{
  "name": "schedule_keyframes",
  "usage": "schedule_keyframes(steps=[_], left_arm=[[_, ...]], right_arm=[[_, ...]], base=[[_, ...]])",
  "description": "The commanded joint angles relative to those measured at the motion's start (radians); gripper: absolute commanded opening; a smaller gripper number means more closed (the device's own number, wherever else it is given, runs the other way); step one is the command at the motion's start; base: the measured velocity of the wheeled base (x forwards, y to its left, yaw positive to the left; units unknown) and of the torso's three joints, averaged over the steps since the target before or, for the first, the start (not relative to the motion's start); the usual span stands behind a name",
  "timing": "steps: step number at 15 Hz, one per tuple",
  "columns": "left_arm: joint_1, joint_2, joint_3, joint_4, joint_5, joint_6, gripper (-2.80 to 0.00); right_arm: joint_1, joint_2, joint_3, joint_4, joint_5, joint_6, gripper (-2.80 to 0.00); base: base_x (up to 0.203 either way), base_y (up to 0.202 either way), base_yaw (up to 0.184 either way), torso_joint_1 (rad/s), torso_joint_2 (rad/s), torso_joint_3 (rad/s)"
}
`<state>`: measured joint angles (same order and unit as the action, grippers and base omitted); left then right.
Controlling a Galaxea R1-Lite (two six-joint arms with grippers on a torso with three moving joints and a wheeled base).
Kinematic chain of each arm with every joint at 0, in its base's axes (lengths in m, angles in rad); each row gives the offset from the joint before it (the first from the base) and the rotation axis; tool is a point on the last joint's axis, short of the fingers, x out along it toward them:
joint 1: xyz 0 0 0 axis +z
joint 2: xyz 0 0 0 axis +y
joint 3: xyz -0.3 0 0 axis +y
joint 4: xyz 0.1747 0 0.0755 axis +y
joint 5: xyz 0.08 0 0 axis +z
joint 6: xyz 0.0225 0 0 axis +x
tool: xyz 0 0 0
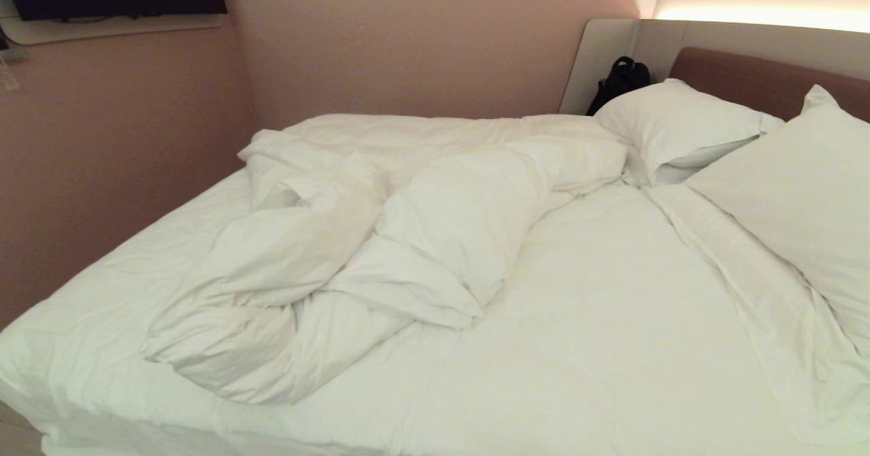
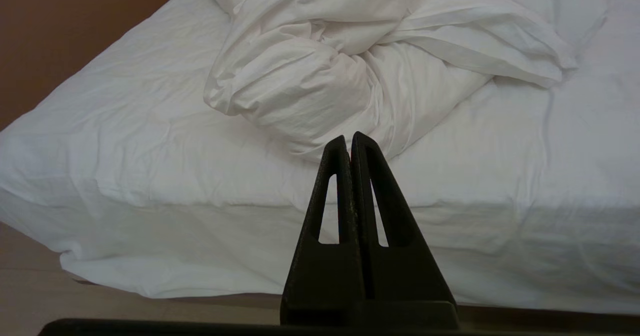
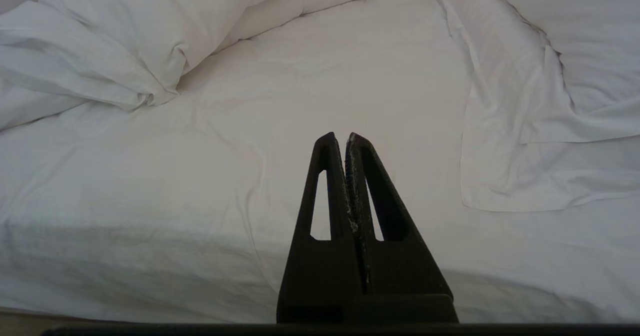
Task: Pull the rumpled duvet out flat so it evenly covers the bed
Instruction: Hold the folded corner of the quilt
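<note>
Left claw: clenched and empty, poised off the near edge of the bed, tips aimed at the closest fold of the duvet.
Right claw: clenched and empty, off the same edge, facing bare sheet.
Duvet: bunched in a twisted heap on the bed's left half and along its far side, running toward the pillows at the headboard; the bed's right half lies uncovered.
Loose flat cloth: lies on the bed just below the pillows; whether it belongs to the duvet cannot be told.
Step in hand: approach for a first grasp, judged from both claws holding nothing.
Advice: part the fingers, take a true hem or corner and not a mid-heap fold, then draw toward the bare right half, low and steady.
Writing: none legible; the dark bag beside the headboard shows no readable mark.
</note>
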<state>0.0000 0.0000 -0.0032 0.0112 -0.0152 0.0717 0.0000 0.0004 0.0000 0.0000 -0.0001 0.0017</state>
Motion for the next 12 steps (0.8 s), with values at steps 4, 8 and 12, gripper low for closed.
schedule_keyframes(steps=[4, 8, 12], left_arm=[[0.000, 0.000, 0.000, 0.001, 0.000, 0.000, -2.80], [0.000, 0.000, 0.000, 0.000, 0.001, 0.000, -2.80], [0.000, 0.000, 0.002, -0.002, 0.003, -0.001, -2.80]], right_arm=[[0.000, 0.000, 0.000, 0.000, 0.000, 0.000, -2.80], [0.000, 0.000, 0.000, 0.000, 0.000, 0.000, -2.80], [0.000, 0.000, 0.000, 0.000, 0.000, 0.000, -2.80]], base=[[0.000, 0.000, 0.000, 0.000, 0.00, 0.000], [0.001, 0.014, 0.001, 0.001, 0.00, 0.001], [0.000, 0.018, -0.001, 0.003, 0.00, 0.000]])
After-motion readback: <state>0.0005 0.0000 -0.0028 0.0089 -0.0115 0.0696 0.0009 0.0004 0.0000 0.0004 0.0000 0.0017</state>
